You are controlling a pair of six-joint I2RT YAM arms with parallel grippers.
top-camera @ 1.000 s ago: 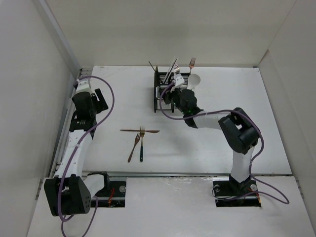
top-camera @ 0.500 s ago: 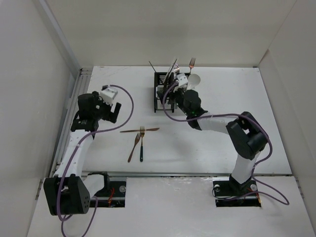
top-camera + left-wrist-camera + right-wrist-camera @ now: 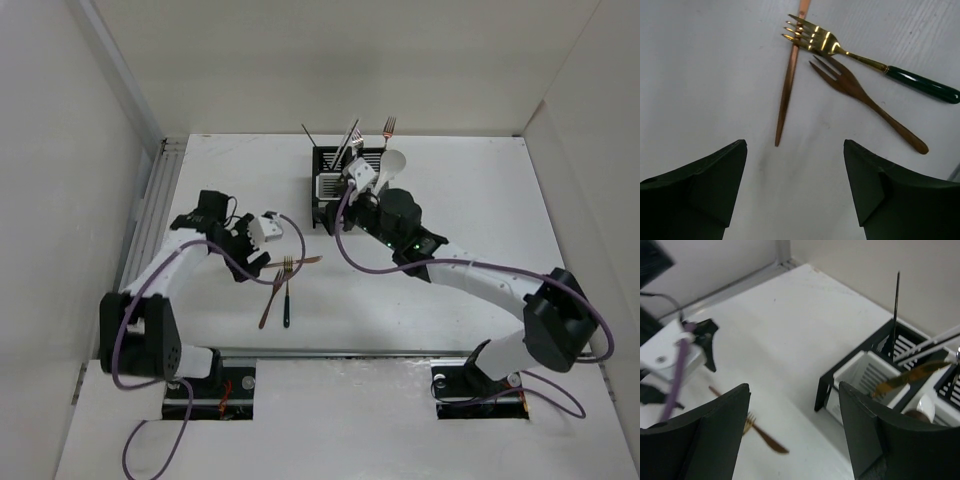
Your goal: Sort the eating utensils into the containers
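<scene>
Close detail comes from both wrist views. The left gripper (image 3: 795, 145) hangs over the white surface (image 3: 700, 75) with its jaws spread wide and nothing between them. A slim copper stick (image 3: 788, 82) has its near tip just ahead of the gap, toward the left finger, and its long axis runs straight away from the gripper. Farther ahead, a gold fork (image 3: 815, 40) lays its tines across the stick, its dark green handle pointing off to the right. A brown fork (image 3: 860, 92) lies just beside it, nearly parallel, with its handle end nearest the right finger.

The right wrist view shows the right gripper (image 3: 794, 387) also open and empty. The white caddy (image 3: 865, 372) sits ahead and to its right, with a black chopstick (image 3: 896, 305) standing upright behind it. The overhead view shows a white spoon (image 3: 393, 162) rising from the caddies.
</scene>
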